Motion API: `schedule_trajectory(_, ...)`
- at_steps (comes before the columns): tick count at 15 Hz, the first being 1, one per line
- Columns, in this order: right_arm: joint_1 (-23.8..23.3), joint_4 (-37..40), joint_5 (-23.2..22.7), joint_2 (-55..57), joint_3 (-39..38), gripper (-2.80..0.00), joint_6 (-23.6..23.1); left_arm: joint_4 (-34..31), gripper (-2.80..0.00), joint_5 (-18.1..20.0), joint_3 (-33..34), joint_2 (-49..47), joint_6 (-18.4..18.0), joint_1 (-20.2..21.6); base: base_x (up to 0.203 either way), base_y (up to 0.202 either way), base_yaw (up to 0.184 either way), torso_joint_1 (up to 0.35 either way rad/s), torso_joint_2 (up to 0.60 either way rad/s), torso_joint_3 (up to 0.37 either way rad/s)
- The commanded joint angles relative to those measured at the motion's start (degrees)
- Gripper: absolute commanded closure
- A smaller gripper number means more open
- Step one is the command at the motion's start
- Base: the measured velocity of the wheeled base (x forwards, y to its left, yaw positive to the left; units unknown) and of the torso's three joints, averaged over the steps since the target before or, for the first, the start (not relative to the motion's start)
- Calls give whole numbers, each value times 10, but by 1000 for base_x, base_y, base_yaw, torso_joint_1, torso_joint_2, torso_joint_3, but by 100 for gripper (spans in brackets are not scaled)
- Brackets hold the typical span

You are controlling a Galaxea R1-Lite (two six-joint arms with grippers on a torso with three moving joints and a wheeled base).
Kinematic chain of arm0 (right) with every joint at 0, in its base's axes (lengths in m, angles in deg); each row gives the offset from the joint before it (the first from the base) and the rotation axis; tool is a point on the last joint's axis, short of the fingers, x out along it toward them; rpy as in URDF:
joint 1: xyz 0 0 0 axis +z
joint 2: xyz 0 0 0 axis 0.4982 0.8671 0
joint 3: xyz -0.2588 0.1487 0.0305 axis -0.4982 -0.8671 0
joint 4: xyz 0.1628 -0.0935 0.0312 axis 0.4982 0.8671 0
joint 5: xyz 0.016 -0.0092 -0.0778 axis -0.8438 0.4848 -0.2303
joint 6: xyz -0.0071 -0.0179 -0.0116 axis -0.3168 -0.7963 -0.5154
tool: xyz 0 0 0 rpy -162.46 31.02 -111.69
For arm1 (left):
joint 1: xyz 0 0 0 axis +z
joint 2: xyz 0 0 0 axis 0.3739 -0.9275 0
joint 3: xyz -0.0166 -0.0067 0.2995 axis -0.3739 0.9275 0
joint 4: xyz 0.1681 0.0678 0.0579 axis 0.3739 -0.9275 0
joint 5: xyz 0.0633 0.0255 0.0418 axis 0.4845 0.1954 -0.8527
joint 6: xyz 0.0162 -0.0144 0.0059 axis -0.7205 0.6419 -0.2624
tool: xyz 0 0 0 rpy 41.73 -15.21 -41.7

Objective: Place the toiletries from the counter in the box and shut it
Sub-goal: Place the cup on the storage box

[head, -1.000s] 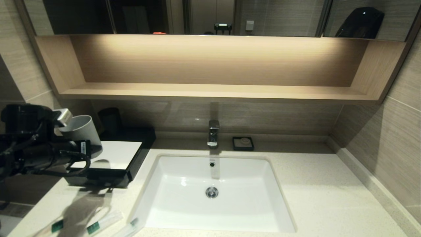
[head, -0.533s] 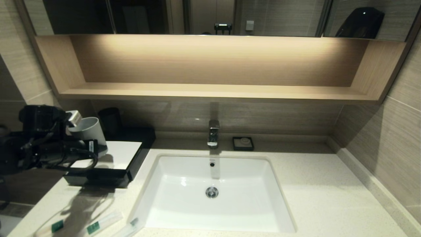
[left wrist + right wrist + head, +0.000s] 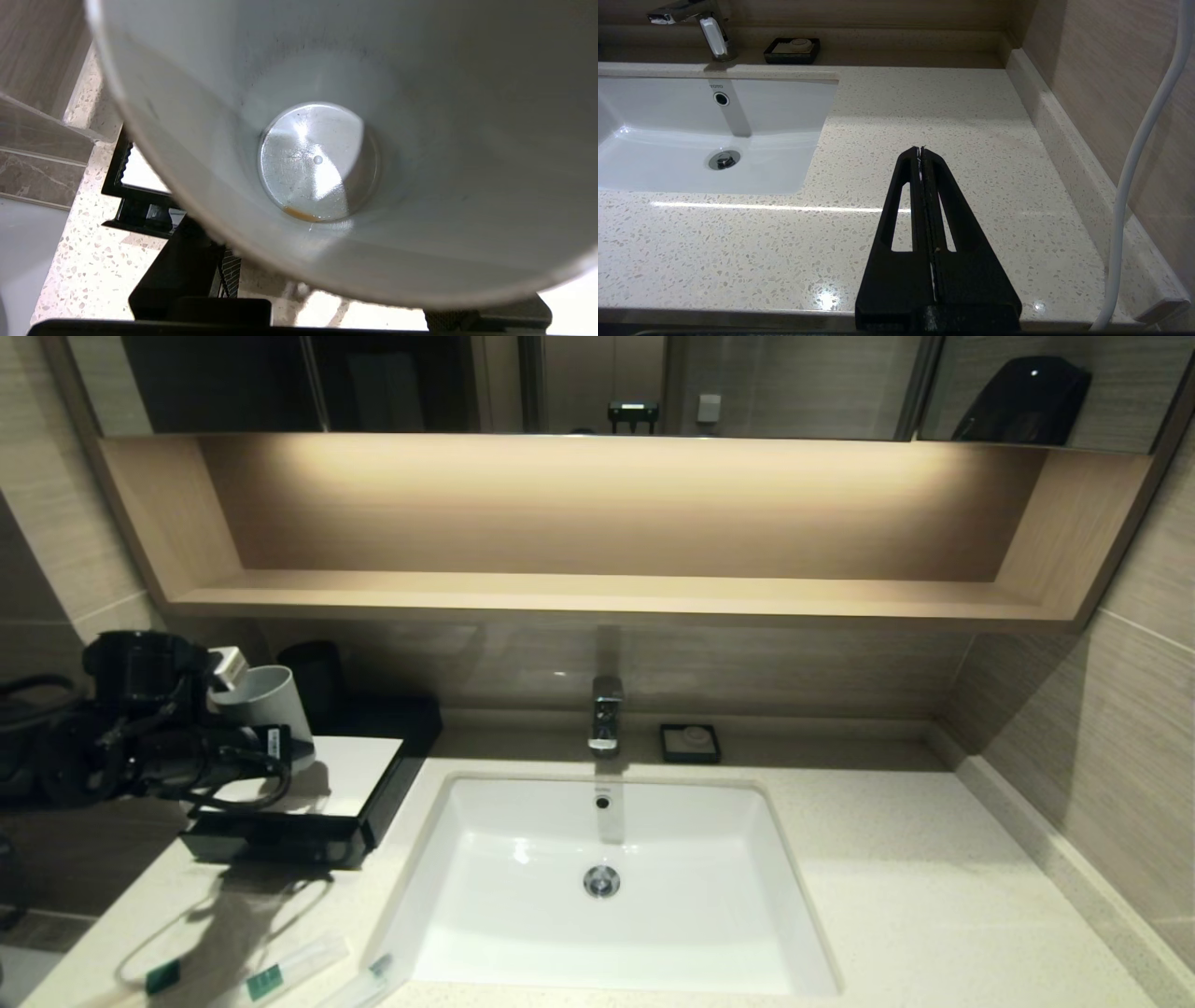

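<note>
- Right now my left gripper (image 3: 245,705) is clamped on the light grey cup (image 3: 266,705), holding it tilted over the far left part of the box (image 3: 308,803), whose white top sits at the left of the table (image 3: 887,896).
- If my grip slackens on the smooth wall, the cup could slide out and knock the box or roll into the sink (image 3: 607,887).
- Setting the cup down too near the box may block its drawer, I judge.
- The toiletries (image 3: 280,975) lie at the near left edge of the table; a careless sweep could push them off.
- My right gripper (image 3: 920,161) rests with fingers together over the right side of the table.
</note>
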Motion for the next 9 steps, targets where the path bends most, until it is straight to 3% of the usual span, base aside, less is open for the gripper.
schedule_trajectory(1,0,0,0,0,0,0,0,1,0,0,-8,-17,1,-4,0,0,0,0,0,0)
schedule_trajectory(9,0,0,0,0,0,0,0,4,0,-13,-39,-60,9,-31,0,0,0,0,0,0)
